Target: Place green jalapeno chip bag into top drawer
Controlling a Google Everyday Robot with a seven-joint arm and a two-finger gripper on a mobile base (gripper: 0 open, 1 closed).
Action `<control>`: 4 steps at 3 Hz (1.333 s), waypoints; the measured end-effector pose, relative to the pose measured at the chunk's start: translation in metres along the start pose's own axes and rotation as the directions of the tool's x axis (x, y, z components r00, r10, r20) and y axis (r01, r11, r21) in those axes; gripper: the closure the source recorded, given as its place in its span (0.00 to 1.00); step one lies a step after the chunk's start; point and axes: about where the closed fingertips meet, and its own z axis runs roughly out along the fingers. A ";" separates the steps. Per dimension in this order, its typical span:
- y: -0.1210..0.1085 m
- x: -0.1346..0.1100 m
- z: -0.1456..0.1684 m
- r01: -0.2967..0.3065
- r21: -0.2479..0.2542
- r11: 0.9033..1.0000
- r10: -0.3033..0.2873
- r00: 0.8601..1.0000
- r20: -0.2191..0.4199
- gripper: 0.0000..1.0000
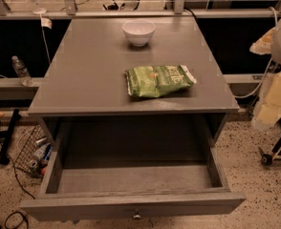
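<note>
Two task items: top drawer [131,204] and green jalapeno chip bag [158,81], both in view, not touching.
knob [137,215]: small, round, metal; middle of the drawer's front panel, below the front edge of the desk [92,70], closest to camera.
top drawer: pulled well out from the desk's front; wide, shallow, grey like the desk; flat front panel, both side walls and grey inner floor visible.
wire basket [33,154]: on the floor left of the desk, just beside the drawer's left wall; small items inside, too unclear to name.
floor [260,175]: pale, speckled, seen right and left of the desk.
green jalapeno chip bag: lying flat on the desk top, right of desk centre, nearer the desk's front edge than its back edge; long side runs left-right, white lettering up, pale seam end toward the desk's right edge; on the desk, not in the drawer.
water bottle [21,71]: clear, upright on a ledge left of the desk, well apart from it.
pale yellow-white shapes [274,94]: right of the desk at frame edge; they are my right gripper.
white bowl [139,31]: upright on the desk top near its back edge, about mid-width; well apart from the bag.
metal rail [131,14]: runs along behind the desk's back edge, upright posts on it.
gripper: at the right frame edge, right of the desk; jaws open.
</note>
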 end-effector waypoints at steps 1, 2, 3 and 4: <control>0.000 0.000 0.000 0.000 0.000 1.000 0.000 1.000 0.000 0.00; -0.020 -0.015 0.019 0.034 -0.007 0.999 -0.034 0.999 0.028 0.00; -0.055 -0.046 0.056 0.094 -0.016 0.995 -0.092 0.993 0.077 0.00; -0.090 -0.084 0.106 0.130 -0.019 0.991 -0.126 0.984 0.126 0.00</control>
